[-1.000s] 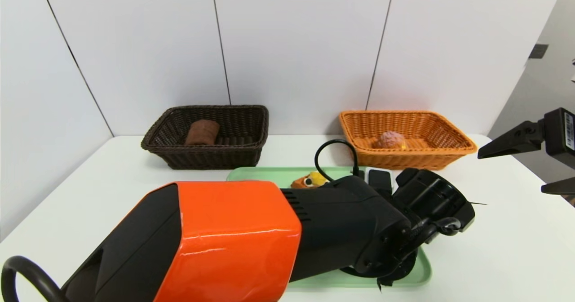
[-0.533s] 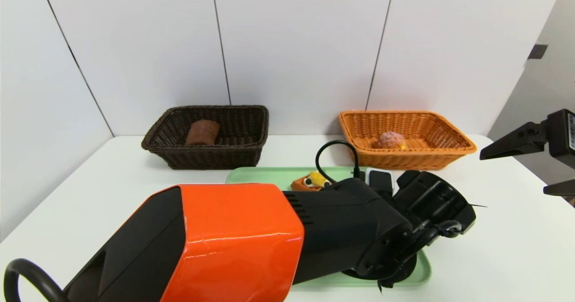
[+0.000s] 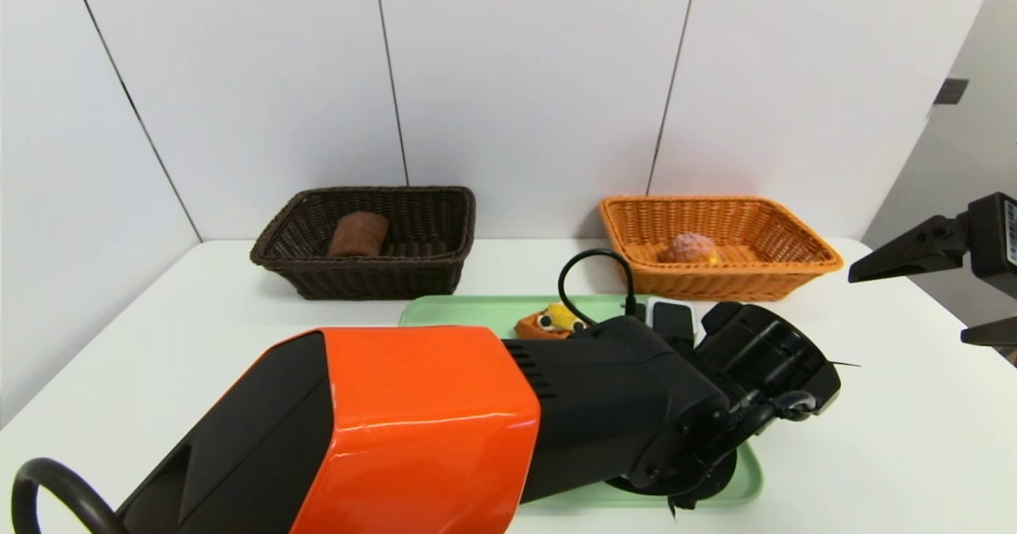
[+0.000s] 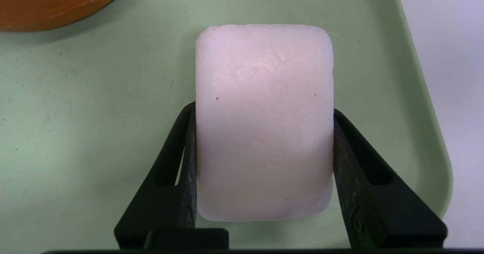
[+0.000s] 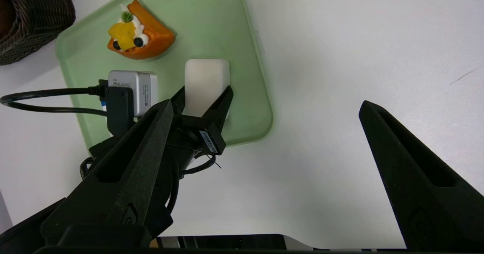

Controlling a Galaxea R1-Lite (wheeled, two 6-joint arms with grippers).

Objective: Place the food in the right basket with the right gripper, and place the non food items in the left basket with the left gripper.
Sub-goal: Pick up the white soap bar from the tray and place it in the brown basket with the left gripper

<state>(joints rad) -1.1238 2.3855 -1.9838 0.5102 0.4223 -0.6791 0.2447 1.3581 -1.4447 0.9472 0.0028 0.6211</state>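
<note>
My left gripper (image 4: 264, 109) is shut on the white bar (image 4: 264, 121), with a black finger pressed on each long side, over the green tray (image 4: 75, 133). The right wrist view shows the same grip on the bar (image 5: 207, 76), with the orange tart (image 5: 140, 38) farther along the tray. In the head view the orange-shelled left arm (image 3: 421, 423) hides the bar. The brown towel (image 3: 357, 234) lies in the dark basket (image 3: 365, 280). The puff bun (image 3: 690, 246) lies in the orange basket (image 3: 715, 286). My right gripper (image 3: 906, 305) hangs open and empty at the far right. The marker is out of view.
The green tray (image 3: 461, 309) sits mid-table in front of both baskets, which stand against the white back wall. Bare white table (image 3: 874, 439) lies to the right of the tray, under my right gripper (image 5: 264, 108). The table's near edge shows in the right wrist view.
The left arm has shifted very slightly toward me and down. The right gripper drifted a little to the right and then stopped. Everything else is as before.
</note>
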